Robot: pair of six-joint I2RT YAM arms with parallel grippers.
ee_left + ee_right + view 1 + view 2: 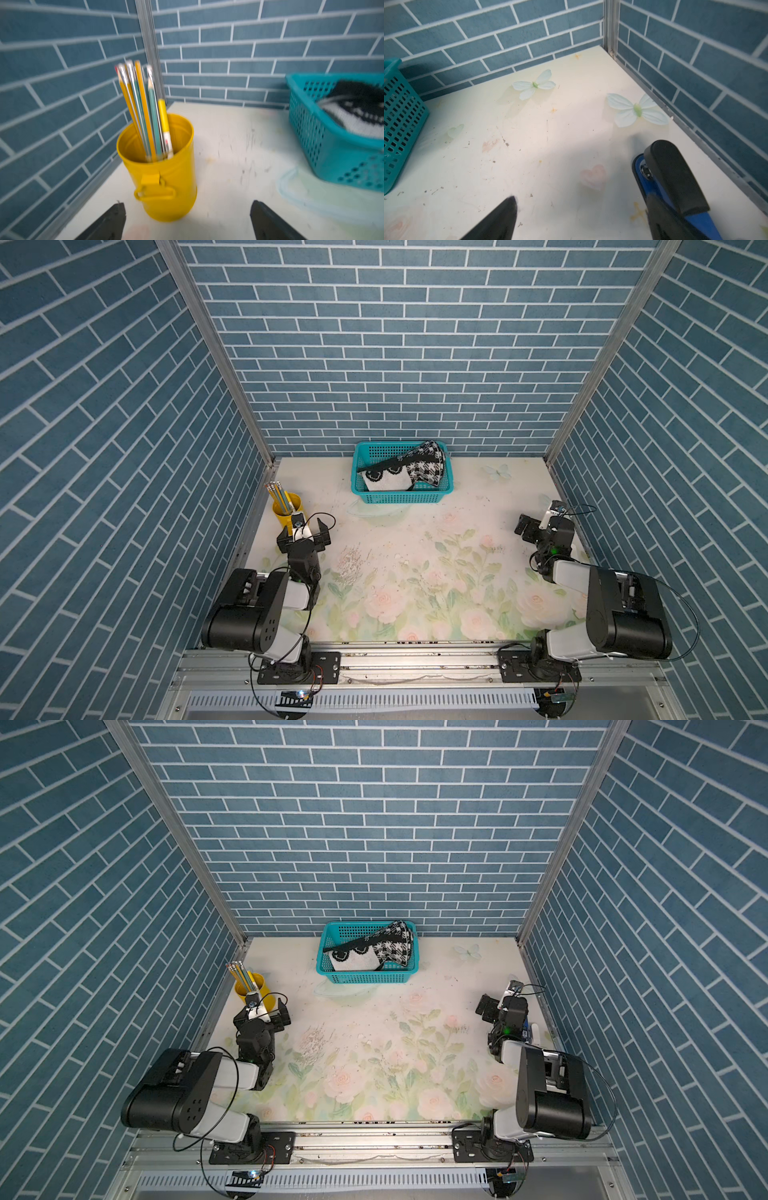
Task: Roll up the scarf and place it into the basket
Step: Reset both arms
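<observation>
Inside the basket (399,496), scarf (386,480) bundled — far from left gripper (302,534), right gripper (540,524), both spread

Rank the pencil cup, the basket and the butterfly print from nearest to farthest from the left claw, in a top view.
1. Yellow pencil cup: just ahead of the left claw, by the left wall.
2. Teal basket: back centre.
3. Butterfly print: far back right.

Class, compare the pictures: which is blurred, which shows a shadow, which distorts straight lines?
Left wrist view: pencils and basket smeared by blur. Right wrist view: sharper, a soft shadow on the table. Both top views: crisp, yet the brick walls splay outward.
</observation>
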